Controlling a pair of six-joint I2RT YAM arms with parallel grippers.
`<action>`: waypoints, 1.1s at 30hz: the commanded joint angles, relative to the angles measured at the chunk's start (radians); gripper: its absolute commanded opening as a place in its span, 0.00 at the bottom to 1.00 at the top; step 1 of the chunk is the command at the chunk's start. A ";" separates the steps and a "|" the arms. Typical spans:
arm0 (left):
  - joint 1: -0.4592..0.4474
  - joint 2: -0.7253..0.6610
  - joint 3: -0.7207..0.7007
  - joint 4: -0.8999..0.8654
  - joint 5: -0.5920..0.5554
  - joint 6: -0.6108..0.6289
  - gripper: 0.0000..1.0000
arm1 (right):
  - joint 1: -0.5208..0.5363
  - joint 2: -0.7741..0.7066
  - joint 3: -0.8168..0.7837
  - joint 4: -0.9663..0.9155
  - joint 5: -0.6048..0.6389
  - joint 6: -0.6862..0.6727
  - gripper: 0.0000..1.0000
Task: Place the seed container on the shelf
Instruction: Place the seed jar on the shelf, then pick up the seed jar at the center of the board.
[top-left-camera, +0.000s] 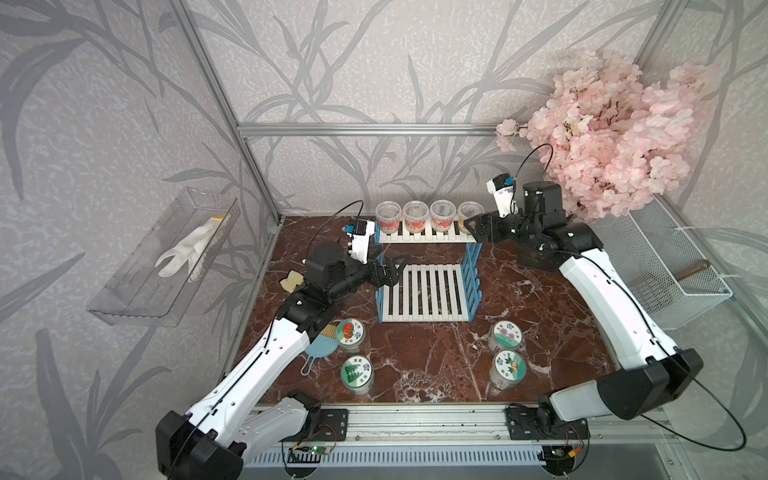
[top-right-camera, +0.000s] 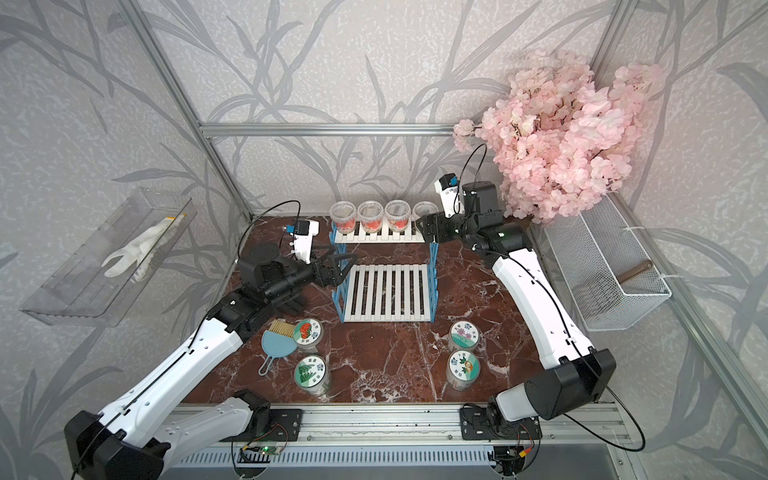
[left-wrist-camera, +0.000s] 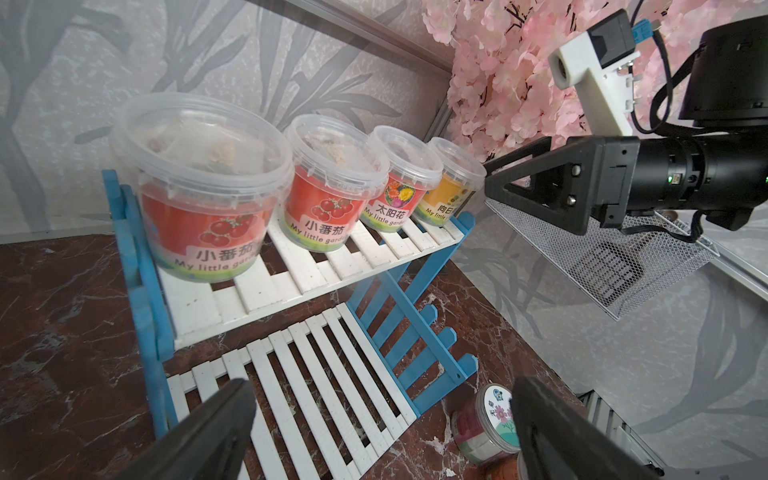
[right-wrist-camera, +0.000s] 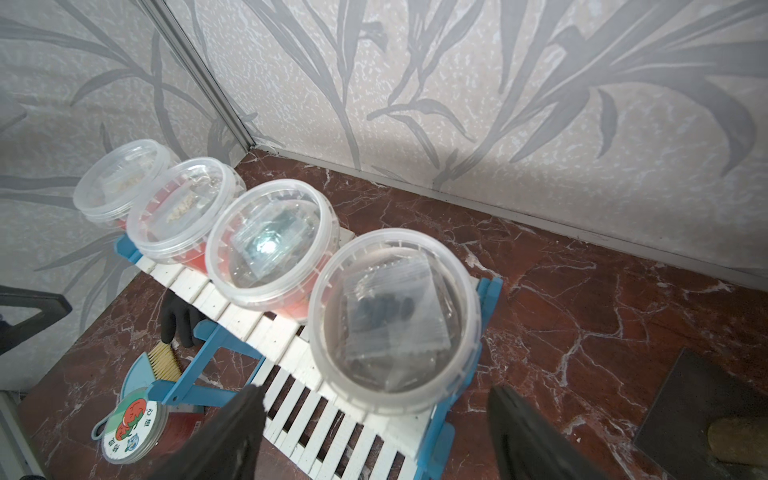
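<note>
On shelf (top-left-camera: 419, 239) top: clear-lidded seed container (left-wrist-camera: 453, 183) (yellow label); left tool (left-wrist-camera: 382, 390), right tool (right-wrist-camera: 376, 397) spread, empty.

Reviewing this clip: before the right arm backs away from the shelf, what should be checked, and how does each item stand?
1. Yellow-labelled seed container upright on the upper tier of the shelf: ok.
2. Right tool jaws apart, not touching that container: ok.
3. That container's base fully on the slats: cannot tell. It stands at the tier's end, and its rim hides the base in the right wrist view.
4. Three neighbouring containers upright with lids on: ok.
5. Left tool open and empty, above the lower tier: ok.
</note>
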 joint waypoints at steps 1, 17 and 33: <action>-0.003 -0.017 -0.006 0.015 -0.010 -0.012 1.00 | 0.003 -0.055 -0.035 0.055 -0.028 0.016 0.88; -0.005 -0.016 0.091 -0.053 -0.436 -0.463 1.00 | 0.075 -0.251 -0.254 0.059 -0.032 0.064 0.88; -0.071 0.072 0.355 -0.381 -0.686 -0.589 1.00 | 0.216 -0.263 -0.346 0.101 0.084 0.136 0.88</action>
